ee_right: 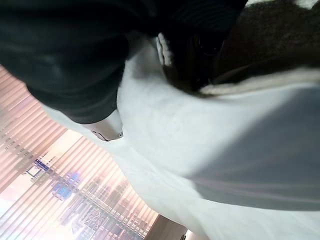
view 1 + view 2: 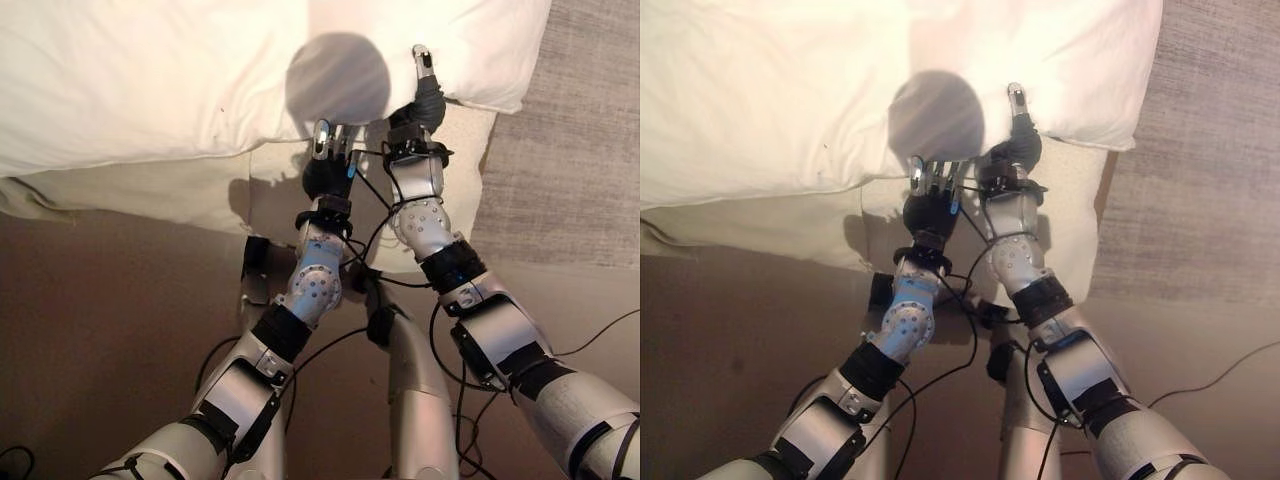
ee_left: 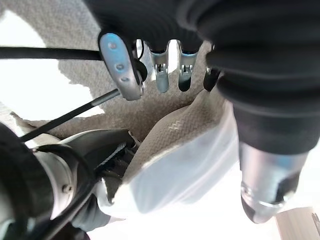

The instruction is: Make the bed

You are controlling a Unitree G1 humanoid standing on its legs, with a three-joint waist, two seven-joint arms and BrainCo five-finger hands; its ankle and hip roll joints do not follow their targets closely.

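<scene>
Now right hand (image 2: 428, 100) pinching white pillow (image 2: 180, 80) edge; left hand (image 2: 325, 165) beside, fingers tucked under, grip unclear.

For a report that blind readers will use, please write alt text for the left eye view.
Both robot hands reach the near edge of a white pillow lying on a cream sheet. The right hand is at the pillow's edge with its thumb on top of it; the left hand is beside it, fingers at the pillow's underside. Grey carpet shows on the right.
</scene>
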